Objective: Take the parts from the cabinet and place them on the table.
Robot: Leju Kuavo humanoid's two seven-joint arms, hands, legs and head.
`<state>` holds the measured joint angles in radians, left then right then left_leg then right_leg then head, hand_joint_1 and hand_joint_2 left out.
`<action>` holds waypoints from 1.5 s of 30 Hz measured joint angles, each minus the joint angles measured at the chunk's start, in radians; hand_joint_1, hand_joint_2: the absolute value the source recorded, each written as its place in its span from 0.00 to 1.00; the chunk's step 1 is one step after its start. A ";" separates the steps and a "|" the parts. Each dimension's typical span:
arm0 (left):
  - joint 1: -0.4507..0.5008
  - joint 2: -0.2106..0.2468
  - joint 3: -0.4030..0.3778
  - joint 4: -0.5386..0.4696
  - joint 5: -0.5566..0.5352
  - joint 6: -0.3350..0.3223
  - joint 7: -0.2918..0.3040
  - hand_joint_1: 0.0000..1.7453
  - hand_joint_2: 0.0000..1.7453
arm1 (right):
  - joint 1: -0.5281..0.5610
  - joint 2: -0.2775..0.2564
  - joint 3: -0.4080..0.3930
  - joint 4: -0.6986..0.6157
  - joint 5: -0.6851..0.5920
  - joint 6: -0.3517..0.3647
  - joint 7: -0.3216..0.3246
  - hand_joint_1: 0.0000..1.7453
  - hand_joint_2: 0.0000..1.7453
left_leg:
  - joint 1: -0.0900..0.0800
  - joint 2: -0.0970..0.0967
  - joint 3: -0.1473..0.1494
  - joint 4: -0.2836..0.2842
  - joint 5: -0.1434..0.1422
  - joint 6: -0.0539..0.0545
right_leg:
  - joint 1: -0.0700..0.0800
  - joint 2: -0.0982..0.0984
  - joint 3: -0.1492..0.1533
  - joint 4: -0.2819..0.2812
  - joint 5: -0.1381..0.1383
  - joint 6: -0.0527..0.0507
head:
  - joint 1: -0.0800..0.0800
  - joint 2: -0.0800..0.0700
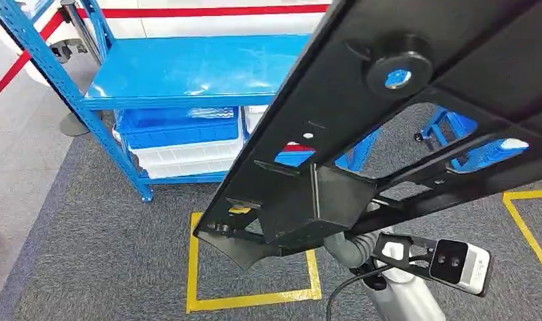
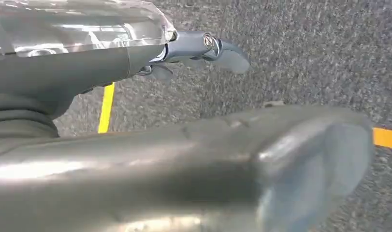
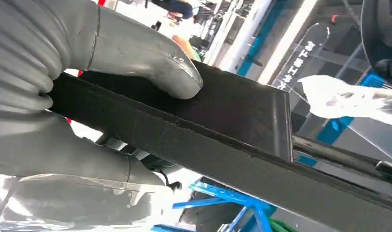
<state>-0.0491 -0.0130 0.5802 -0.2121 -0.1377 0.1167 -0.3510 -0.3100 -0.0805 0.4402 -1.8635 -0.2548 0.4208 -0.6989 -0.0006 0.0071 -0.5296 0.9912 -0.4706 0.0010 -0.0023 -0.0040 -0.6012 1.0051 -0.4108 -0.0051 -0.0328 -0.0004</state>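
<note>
One blue rack (image 1: 188, 73) stands at the far left of the head view, its top shelf bare and glossy, with blue and white bins (image 1: 181, 137) stacked beneath it; it serves as the landmark. Nearer than the rack, on the grey carpet, a yellow taped square (image 1: 254, 294) marks the floor. Right of the rack and raised well above the carpet, a long black part (image 1: 388, 127) slants across the view, its low end over the taped square and its high end running out of frame to the right of the rack. It is a flat frame with cut-outs, a round boss and a boxy bracket, so it looks stiff, awkwardly long and likely to swing or twist if held at one end; a hold on a solid rail near the bracket seems soundest. The left hand (image 2: 203, 48) hangs over the carpet beside a yellow line, fingers apart and holding nothing. In the right wrist view, the right hand (image 3: 87, 96) is clamped on the part's edge, thumb (image 3: 150, 63) pressed on one face and fingers under the other, the rail running away from the palm.
</note>
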 joint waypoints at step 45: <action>-0.001 0.043 0.009 0.000 -0.172 0.064 0.138 0.00 0.00 | 0.135 -0.029 -0.038 -0.220 0.150 -0.081 -0.003 1.00 1.00 | 0.005 0.099 0.007 -0.004 -0.005 -0.021 | -0.002 -0.037 0.006 0.018 -0.038 -0.007 | 0.000 0.000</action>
<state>-0.0499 0.0302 0.5891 -0.2125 -0.3098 0.1804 -0.2128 -0.1748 -0.1091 0.4021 -2.0837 -0.1045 0.3395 -0.7019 0.0043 0.1060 -0.5221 0.9876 -0.4754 -0.0202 -0.0046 -0.0412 -0.5954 1.0232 -0.4484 -0.0123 -0.0324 -0.0004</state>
